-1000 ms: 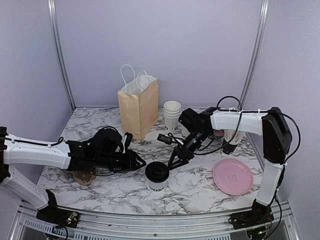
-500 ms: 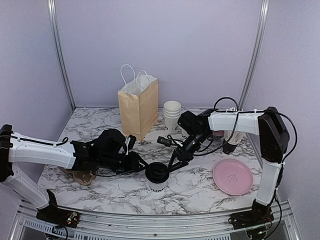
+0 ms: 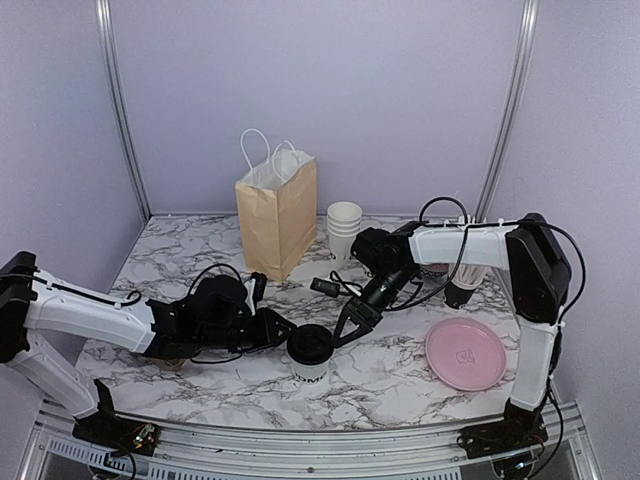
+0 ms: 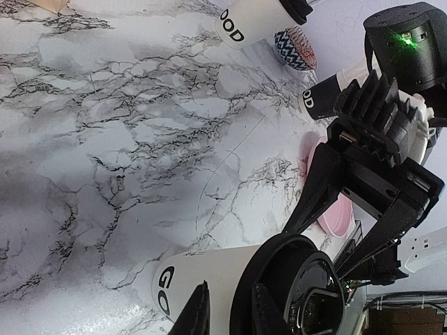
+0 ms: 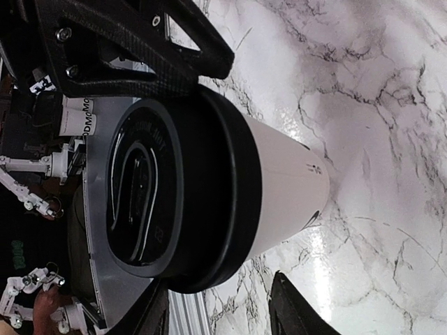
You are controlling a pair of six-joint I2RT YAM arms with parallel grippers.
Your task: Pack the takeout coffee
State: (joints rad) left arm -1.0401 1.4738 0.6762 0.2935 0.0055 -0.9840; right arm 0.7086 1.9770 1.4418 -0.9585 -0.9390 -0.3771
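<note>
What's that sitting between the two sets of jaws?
The takeout coffee, a black-lidded white cup standing on the table; the top view shows it.

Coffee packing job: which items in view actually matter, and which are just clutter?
Part of the job:
- white paper cup with black plastic lid and dark lettering, standing between the two arms
- brown paper bag with white handles, upright at the back; probably where the cup goes

Just lying about:
- stack of lidless white paper cups beside the bag
- round pink plate
</note>
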